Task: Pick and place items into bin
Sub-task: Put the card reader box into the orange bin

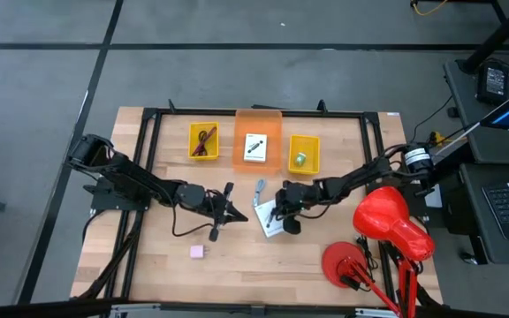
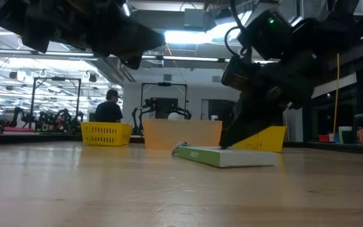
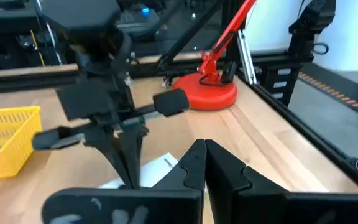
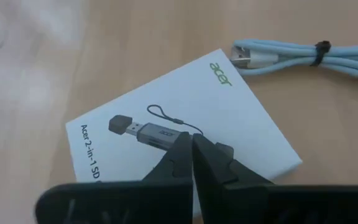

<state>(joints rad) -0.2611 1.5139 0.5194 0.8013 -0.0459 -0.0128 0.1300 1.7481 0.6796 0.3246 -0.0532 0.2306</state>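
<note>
A white card (image 4: 185, 118) printed with an SD reader lies flat on the table near its middle, also seen as the card (image 1: 272, 226). My right gripper (image 4: 192, 138) is shut and slants down onto it. My left gripper (image 1: 242, 215) is shut too, hovering just left of the card and holding nothing. A light blue-grey cord (image 4: 291, 55) lies beyond the card. A pink square (image 1: 197, 251) rests toward the near edge. At the far side stand three bins. The left yellow bin (image 1: 203, 141) holds a maroon cord, the orange bin (image 1: 258, 132) a white card, the right yellow bin (image 1: 304, 152) a green cube. My right gripper meets the white card's printed top face (image 4: 166, 127) with its shut fingertips (image 2: 227, 145). The fingers slant down from the table's right side. The card stays flat on the wood, not lifted.
A red desk lamp (image 1: 387, 221) with its round base (image 1: 343, 263) stands at the near right. A black frame (image 1: 148, 124) runs around the table. Bare wood lies between the pink square and the lamp base.
</note>
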